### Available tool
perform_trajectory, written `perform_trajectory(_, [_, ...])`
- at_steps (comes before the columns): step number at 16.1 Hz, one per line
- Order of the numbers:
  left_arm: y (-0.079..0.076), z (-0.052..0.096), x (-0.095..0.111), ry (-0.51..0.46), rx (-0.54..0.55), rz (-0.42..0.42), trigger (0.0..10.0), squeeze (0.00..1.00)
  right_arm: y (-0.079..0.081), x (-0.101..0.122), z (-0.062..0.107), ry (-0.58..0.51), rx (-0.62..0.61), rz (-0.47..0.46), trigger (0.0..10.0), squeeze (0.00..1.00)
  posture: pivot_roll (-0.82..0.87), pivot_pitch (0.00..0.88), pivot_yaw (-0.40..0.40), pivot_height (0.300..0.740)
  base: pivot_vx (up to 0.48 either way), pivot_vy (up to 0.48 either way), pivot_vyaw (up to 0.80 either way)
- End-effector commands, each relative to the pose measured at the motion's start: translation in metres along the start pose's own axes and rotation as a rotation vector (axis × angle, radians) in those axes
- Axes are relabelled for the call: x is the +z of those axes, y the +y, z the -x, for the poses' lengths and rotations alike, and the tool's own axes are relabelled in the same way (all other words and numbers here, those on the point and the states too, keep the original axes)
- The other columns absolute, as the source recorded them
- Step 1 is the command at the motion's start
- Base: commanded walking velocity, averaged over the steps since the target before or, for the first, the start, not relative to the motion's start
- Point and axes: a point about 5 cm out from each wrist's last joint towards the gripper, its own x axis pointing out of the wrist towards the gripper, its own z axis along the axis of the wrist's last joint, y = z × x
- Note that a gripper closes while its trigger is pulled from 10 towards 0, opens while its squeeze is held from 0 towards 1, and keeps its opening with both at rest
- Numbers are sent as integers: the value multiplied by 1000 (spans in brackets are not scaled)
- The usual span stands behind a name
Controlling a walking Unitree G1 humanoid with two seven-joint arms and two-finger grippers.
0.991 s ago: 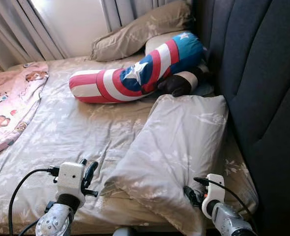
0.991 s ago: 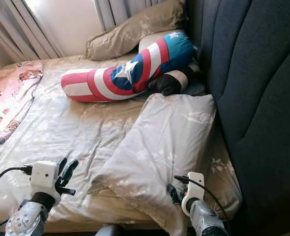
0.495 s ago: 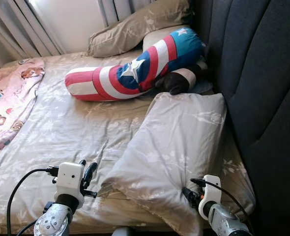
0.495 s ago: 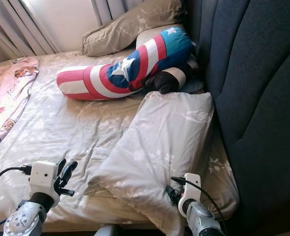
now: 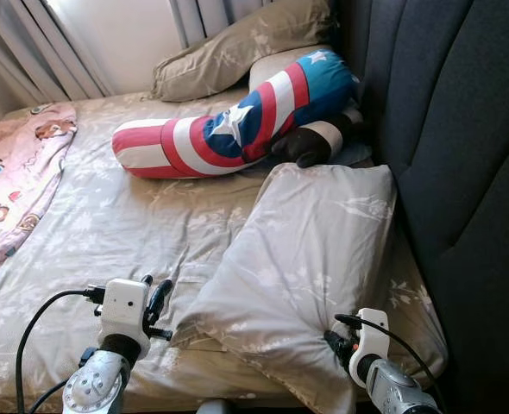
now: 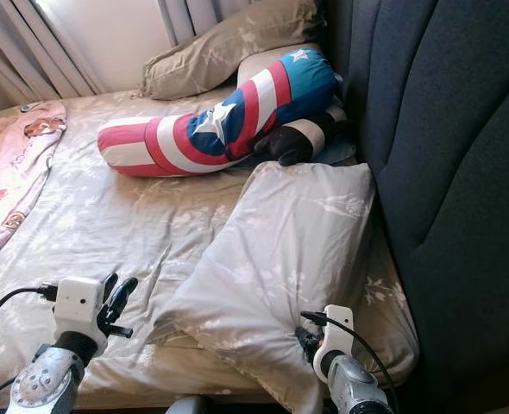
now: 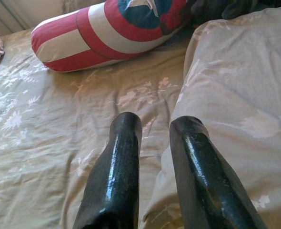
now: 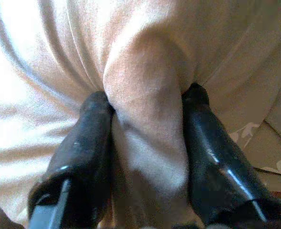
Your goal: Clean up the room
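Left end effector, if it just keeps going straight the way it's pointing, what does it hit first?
Probably the striped bolster, well ahead of the left end effector. Depth is hard to judge here.

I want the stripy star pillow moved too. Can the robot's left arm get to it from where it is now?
Probably yes. The left gripper hovers with jaws open and nothing in them, and only bare bedsheet lies between it and the striped star bolster. It would have to stretch well forward, though.
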Motion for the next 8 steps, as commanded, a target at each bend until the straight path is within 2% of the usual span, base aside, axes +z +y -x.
perform_trajectory(1, [3, -2, -3, 9, 16, 1, 10000, 0, 6, -29, 2, 112, 2, -25, 0, 0, 87, 62, 138, 661, 0, 0, 0])
perform_trajectory(4, [1, -5, -1, -4, 22, 8, 10000, 0, 2, -25, 2, 103, -10, -22, 0, 0, 78, 48, 127, 661, 0, 0, 0])
perform_trajectory(8, [1, -15, -3, -18, 36, 18, 10000, 0, -11, -15, 4, 82, -61, -2, 0, 0, 54, 6, 112, 661, 0, 0, 0])
